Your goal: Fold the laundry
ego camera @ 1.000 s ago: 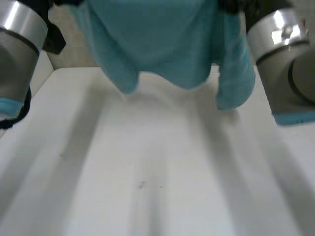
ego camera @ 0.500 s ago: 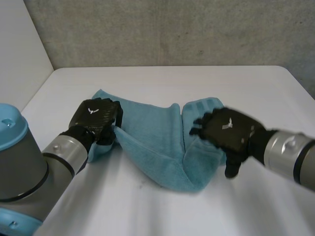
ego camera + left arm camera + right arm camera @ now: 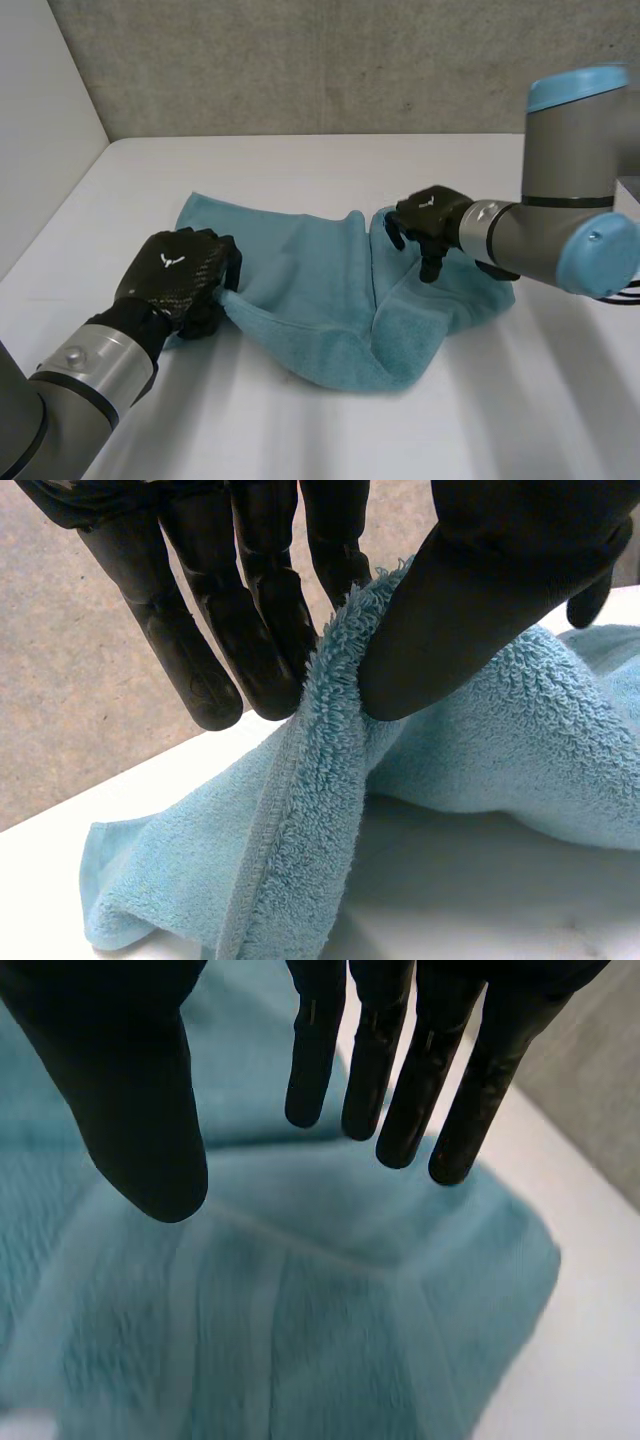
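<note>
A light blue towel [image 3: 310, 300] lies rumpled on the white table [image 3: 300, 165], with a raised fold running through its middle. My left hand [image 3: 178, 275] is at the towel's left edge, and in the left wrist view the thumb [image 3: 470, 610] and fingers [image 3: 250, 630] pinch that fluffy edge of the towel [image 3: 480, 760]. My right hand [image 3: 430, 215] hovers over the towel's right part, fingers pointing down. In the right wrist view its fingers [image 3: 400, 1080] are straight and spread from the thumb, holding nothing, with the towel [image 3: 330, 1330] lying beneath.
A grey concrete wall [image 3: 300, 60] stands behind the table, and a white panel [image 3: 40, 120] closes off the left side. Bare table surface lies around the towel, widest at the front and far back.
The towel, held up high a second ago, now lies on the table. My right hand has let go and come down over the towel's right part. My left hand keeps its pinch.
</note>
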